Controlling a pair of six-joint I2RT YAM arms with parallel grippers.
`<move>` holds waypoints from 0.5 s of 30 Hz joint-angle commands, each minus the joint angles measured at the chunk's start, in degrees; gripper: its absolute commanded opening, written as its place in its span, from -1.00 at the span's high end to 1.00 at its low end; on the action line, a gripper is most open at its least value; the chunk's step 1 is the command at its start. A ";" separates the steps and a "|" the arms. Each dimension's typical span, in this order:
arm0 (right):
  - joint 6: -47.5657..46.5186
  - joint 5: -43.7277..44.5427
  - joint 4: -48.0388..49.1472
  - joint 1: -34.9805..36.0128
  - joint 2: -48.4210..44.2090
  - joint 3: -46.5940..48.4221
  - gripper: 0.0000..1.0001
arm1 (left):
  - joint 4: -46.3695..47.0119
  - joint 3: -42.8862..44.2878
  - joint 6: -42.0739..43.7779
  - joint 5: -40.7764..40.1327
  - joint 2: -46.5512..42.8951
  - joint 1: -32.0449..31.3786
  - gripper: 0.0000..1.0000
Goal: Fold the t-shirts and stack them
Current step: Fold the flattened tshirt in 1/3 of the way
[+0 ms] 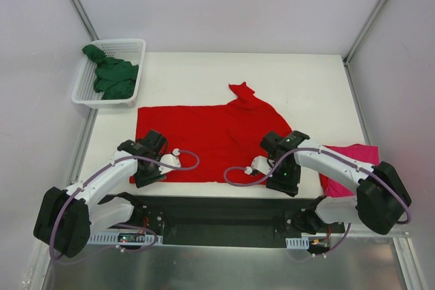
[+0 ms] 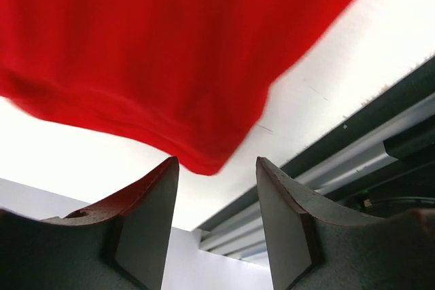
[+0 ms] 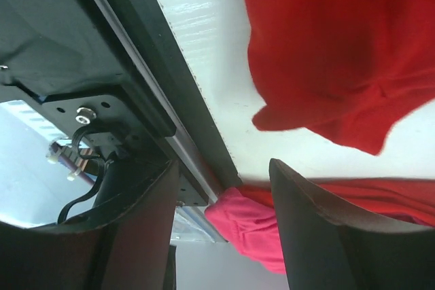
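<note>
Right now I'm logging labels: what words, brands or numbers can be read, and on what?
None readable. The red t-shirt, pink t-shirt, green t-shirt and white basket show no print; small boards at the arm bases are too small to read.

A white surface (image 1: 299, 79) sits in a pale booth. Plain light-grey walls (image 1: 224, 5) rise behind it and on either side, and slim metal posts (image 1: 75, 1) slant up from its far corners. A dark rail (image 1: 224, 219) runs along its near edge, with brushed metal sheet (image 1: 224, 269) nearer still. The light is soft and even.
</note>
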 commanded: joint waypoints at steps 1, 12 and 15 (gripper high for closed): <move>-0.63 1.22 3.26 0.35 -3.13 -2.31 -0.18 | -3.03 -2.87 -1.09 -2.07 -3.04 -0.25 0.02; 2.18 2.63 9.76 0.35 -3.22 -1.87 -0.18 | -3.64 -0.23 -4.69 -2.25 3.53 -0.16 0.03; 2.44 4.46 12.66 0.43 -0.59 -2.40 -0.18 | -3.56 -0.05 -4.17 -2.16 4.94 -0.25 0.03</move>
